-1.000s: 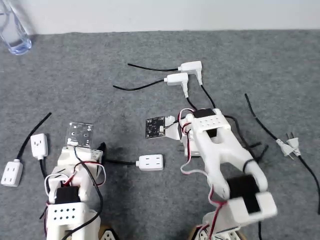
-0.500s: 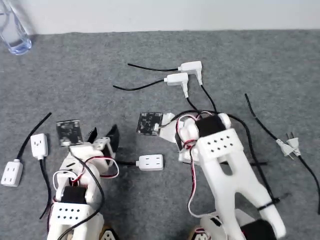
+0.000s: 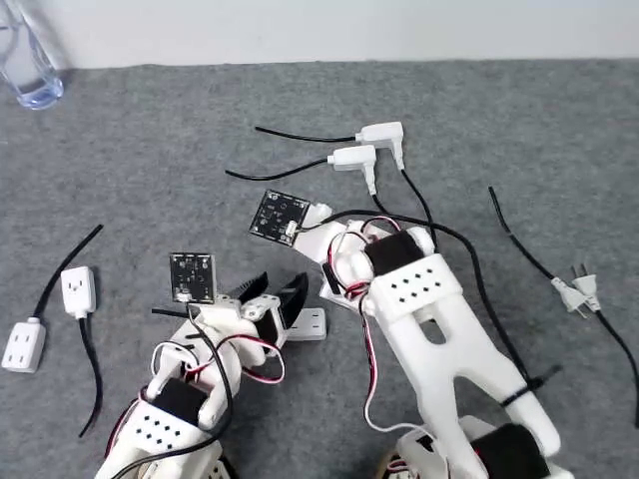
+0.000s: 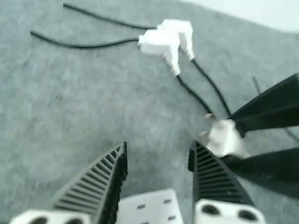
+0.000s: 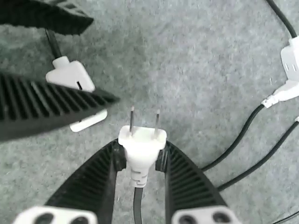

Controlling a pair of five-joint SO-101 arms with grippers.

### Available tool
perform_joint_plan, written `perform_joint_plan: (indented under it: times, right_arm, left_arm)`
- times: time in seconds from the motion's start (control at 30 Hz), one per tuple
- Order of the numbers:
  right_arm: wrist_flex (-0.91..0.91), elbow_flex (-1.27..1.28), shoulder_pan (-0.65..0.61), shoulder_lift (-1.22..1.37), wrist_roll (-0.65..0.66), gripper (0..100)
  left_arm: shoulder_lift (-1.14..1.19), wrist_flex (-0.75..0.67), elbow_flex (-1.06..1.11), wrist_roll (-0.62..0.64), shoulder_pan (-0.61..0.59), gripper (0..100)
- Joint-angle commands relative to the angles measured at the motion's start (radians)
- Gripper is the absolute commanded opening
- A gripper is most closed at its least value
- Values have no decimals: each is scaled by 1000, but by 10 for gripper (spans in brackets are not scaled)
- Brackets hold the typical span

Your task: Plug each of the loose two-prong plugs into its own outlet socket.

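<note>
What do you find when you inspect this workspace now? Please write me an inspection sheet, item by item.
surface: grey carpet, no damage seen.
job's things: held plug, prongs pointing forward; loose plug on the carpet, right side; near socket on the carpet by the left gripper; two free sockets, left side; two far sockets, each seemingly with a plug in.
clutter: clear container, far left corner.
grippers: left gripper open; right gripper shut on the held plug.
cables: black cords lying loose on the carpet.
surroundings: white wall behind.
</note>
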Motion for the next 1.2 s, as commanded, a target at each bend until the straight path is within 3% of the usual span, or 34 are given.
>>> perform_joint_plan:
  times: [0.0, 0.2, 1.17]
  right_arm:
    - [-42, -37, 7, 7, 3, 9]
    - [-53, -43, -22, 1, -8, 9]
    - [191, -130, -151, -199, -43, 9]
  left_arm:
    - [-12, -87, -27, 9, -21, 207]
    - [-11, -149, -21, 9, -21, 207]
    - [-11, -149, 18, 3, -29, 207]
